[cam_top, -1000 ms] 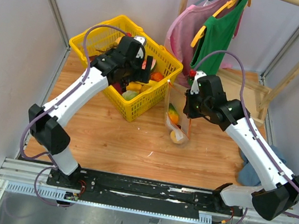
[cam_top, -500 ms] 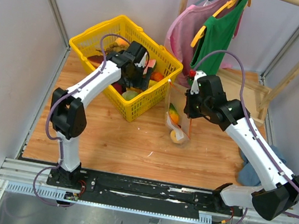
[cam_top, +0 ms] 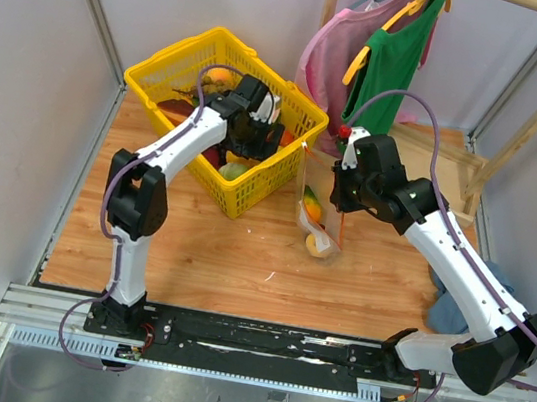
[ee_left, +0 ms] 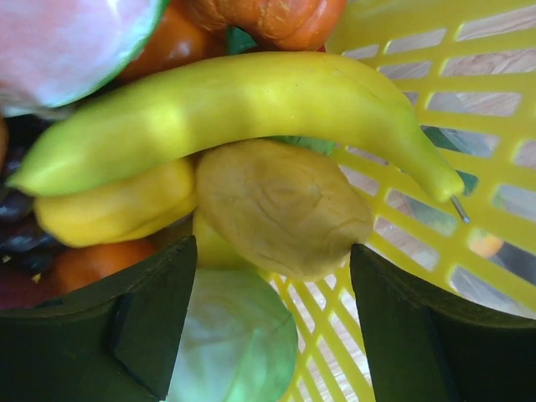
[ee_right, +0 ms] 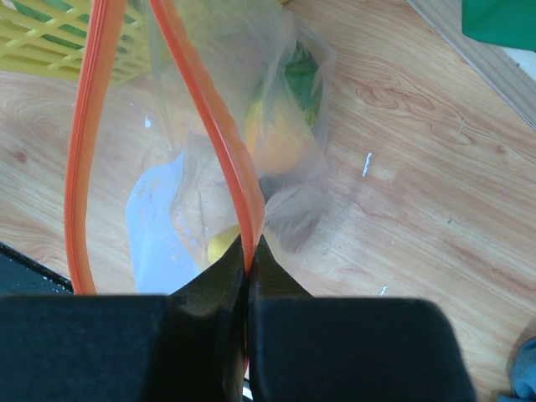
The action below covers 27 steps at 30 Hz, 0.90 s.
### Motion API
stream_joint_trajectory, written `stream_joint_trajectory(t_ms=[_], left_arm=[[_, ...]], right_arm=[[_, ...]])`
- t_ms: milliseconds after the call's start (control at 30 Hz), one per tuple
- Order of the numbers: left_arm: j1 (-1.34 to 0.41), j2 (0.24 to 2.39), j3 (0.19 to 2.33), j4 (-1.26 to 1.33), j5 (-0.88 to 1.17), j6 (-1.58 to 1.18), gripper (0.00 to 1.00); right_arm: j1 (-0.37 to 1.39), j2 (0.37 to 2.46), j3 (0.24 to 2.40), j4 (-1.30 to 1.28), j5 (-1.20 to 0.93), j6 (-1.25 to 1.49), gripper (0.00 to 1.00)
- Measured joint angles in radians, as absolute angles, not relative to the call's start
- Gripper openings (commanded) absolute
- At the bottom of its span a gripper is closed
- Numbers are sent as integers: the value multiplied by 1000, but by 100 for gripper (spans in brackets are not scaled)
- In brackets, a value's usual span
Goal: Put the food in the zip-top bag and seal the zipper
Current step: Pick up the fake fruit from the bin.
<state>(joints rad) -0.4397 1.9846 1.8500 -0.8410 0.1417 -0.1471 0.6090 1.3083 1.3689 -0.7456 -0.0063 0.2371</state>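
My left gripper (cam_top: 258, 135) is open inside the yellow basket (cam_top: 156, 71), low over the food. In the left wrist view its fingers (ee_left: 151, 322) straddle a tan potato-like piece (ee_left: 285, 205) and a green cabbage (ee_left: 239, 343), below a yellow banana (ee_left: 234, 109). My right gripper (cam_top: 341, 206) is shut on the red-orange zipper (ee_right: 226, 151) and holds the clear zip-top bag (cam_top: 314, 218) up with its mouth open beside the basket. The bag (ee_right: 285, 92) holds a green-orange mango (ee_right: 280, 134) and a yellow piece (ee_right: 219, 244).
A pink and a green garment (cam_top: 391, 58) hang on a wooden rack (cam_top: 458, 153) behind the bag. A blue cloth (cam_top: 455, 305) lies at the right edge. Grey walls close in the wooden table (cam_top: 230, 256).
My left arm has folded in and its gripper has moved right and down to the basket's near-right end over the food. The right arm and the bag have not moved.
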Motion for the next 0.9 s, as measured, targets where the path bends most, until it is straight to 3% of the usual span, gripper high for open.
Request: stream_joint_trajectory(t_ms=[467, 900], left_arm=[[-431, 2087, 1850, -817, 213, -111, 86], [-428, 2079, 1798, -738, 212, -218, 86]], right_arm=[[609, 1309, 1362, -745, -7, 238, 1], [609, 1308, 1347, -744, -7, 238, 1]])
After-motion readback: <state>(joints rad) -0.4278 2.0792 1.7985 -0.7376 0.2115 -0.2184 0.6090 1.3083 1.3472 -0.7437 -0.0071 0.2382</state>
